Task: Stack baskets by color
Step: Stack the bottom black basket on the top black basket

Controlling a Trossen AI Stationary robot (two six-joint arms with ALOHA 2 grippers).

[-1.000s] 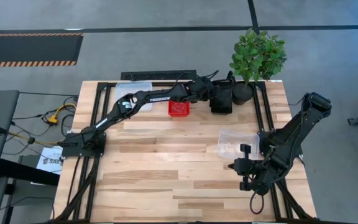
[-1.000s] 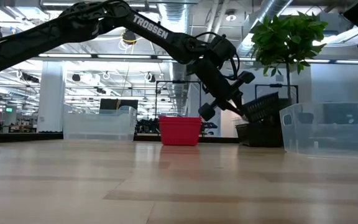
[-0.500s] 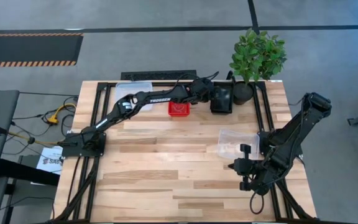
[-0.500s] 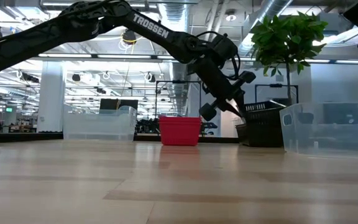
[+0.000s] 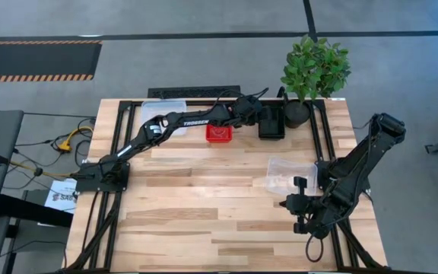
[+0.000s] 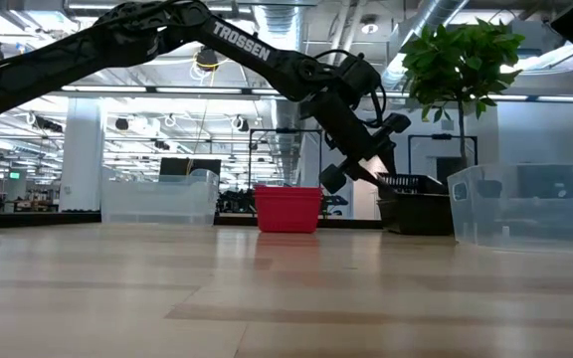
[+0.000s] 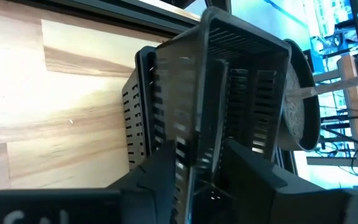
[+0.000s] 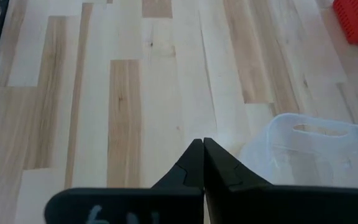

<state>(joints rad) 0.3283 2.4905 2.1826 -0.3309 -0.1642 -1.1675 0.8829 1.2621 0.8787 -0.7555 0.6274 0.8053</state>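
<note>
Left hand (image 7: 194, 180): fingers now parted around the black basket (image 5: 271, 122) rim, letting go.
Black basket: has dropped from tilted to nested level in the other black one, far worktop (image 5: 204, 198) edge (beside the plant (image 5: 314, 68)).
Right hand (image 8: 202, 163): clenched, empty, waiting near the clear basket (image 5: 289, 173).
Meaning: black stack done.

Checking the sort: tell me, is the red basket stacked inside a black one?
No. The red basket sits alone on the table, beside the black baskets.
</note>
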